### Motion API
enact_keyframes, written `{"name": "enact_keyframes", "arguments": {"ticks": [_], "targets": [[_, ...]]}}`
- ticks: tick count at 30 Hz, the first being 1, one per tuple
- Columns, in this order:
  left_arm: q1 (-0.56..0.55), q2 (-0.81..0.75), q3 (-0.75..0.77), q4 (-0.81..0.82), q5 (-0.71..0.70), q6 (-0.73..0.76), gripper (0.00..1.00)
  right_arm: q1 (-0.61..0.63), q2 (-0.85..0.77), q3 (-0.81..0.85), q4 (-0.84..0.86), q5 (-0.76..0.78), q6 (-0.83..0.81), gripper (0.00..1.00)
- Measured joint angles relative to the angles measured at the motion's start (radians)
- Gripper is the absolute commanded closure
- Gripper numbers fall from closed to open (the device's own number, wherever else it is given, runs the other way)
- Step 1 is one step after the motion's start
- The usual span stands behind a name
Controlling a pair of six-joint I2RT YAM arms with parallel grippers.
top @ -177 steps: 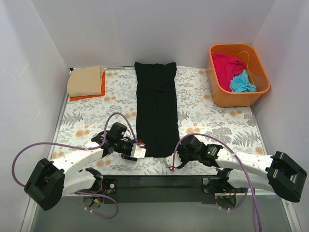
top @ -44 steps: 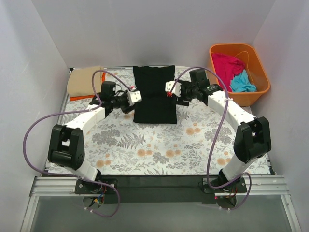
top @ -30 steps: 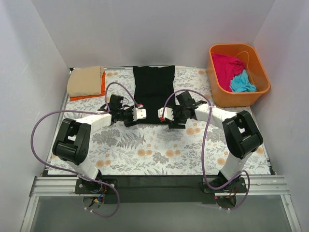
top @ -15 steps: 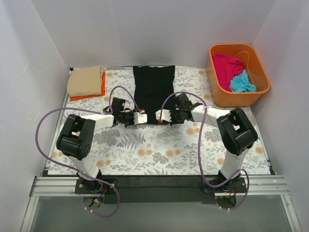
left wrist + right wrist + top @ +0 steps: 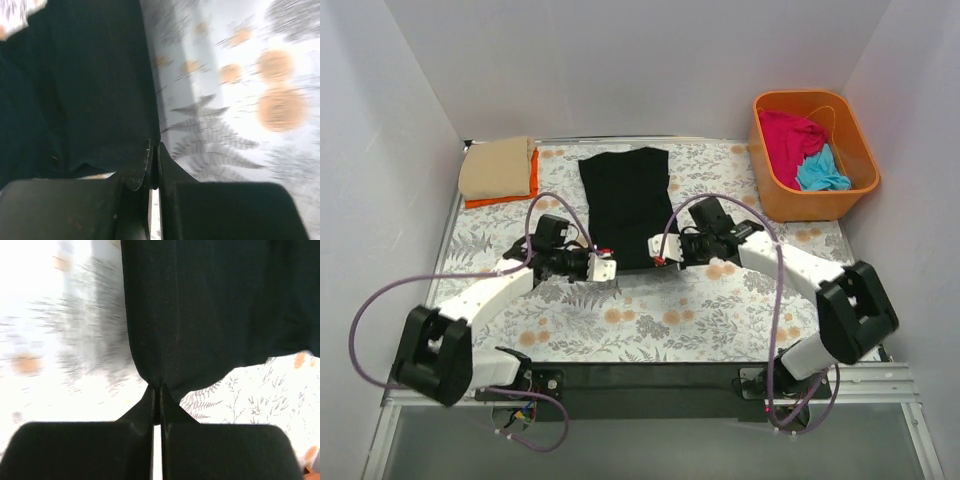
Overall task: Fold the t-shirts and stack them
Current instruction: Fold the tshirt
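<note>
Pinching the near hem of the black t-shirt (image 5: pixel 625 205), the left gripper (image 5: pixel 604 268) and right gripper (image 5: pixel 657 250) each have jaws clenched on one corner, the left catching only the very edge. The garment lies mid-worktop on the floral sheet (image 5: pixel 720 300), running slightly askew towards 12 o'clock. A clean fold likely needs both corners lifted together, kept level and taut, then laid square on the far edge. The folded tan t-shirt (image 5: pixel 498 168) lies at 10 o'clock; the tub (image 5: pixel 815 205) stands at 2 o'clock.

Orange t-shirt (image 5: pixel 490 202) mostly hidden under tan t-shirt (image 5: pixel 497 167). Floral sheet (image 5: pixel 260 100) blurred in both wrist views.
</note>
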Motion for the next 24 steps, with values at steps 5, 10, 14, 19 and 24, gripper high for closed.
{"name": "enact_keyframes", "arguments": {"ticks": [5,10,14,19,24], "targets": [[-0.042,-0.282,-0.008,-0.217,0.069,-0.024,1.0,0.104,-0.249,-0.041,-0.151,-0.02,0.061,0.99],[-0.048,-0.445,0.053,-0.413,0.112,-0.09,1.0,0.169,-0.408,-0.019,-0.281,-0.032,0.123,0.99],[-0.05,-0.5,0.13,-0.481,0.116,-0.179,1.0,0.173,-0.412,0.045,-0.342,-0.026,0.146,0.99],[-0.042,-0.427,0.233,-0.459,0.088,-0.307,1.0,0.14,-0.309,0.161,-0.359,-0.011,0.145,0.99],[0.045,-0.322,0.25,-0.394,0.097,-0.354,1.0,0.057,-0.172,0.301,-0.361,-0.015,0.123,0.99]]}}
